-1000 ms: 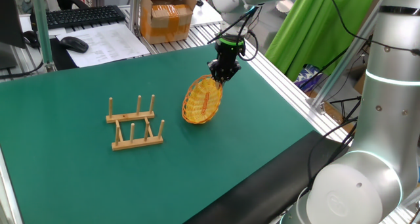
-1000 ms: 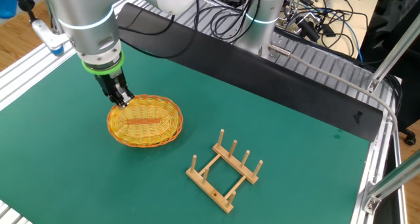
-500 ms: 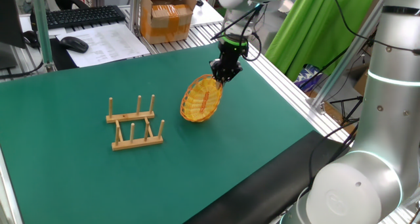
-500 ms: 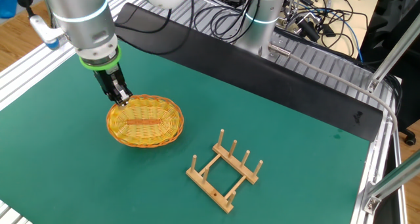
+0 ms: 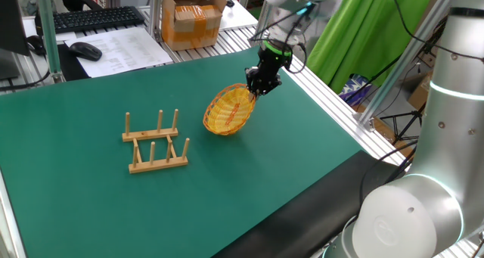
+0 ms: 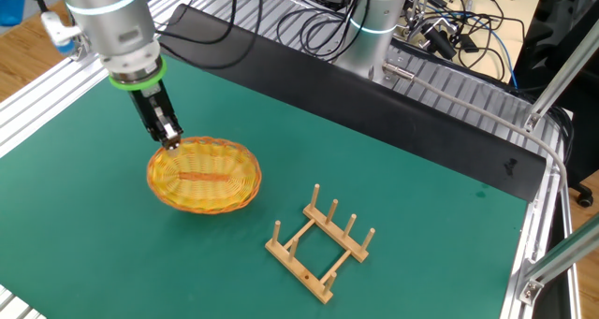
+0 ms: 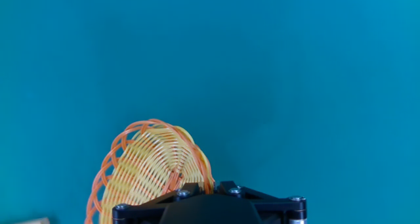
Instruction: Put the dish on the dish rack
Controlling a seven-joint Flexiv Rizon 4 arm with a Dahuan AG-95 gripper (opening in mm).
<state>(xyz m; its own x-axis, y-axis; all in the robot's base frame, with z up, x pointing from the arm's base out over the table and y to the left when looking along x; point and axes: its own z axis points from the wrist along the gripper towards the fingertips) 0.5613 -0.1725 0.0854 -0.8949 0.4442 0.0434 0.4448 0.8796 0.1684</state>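
Fixed view, fingers clamped on dish rim, dish rack well apart.

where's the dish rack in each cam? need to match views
One fixed view: dish rack left of centre, left of the dish.
The other fixed view: lower centre-right, right of the dish.
Hand view: not clearly in it.
Shared landmark: the dish, held at its rim by the gripper.

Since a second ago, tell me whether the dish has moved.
Yes. The dish, held at its rim by the end effector, has turned slightly in place.
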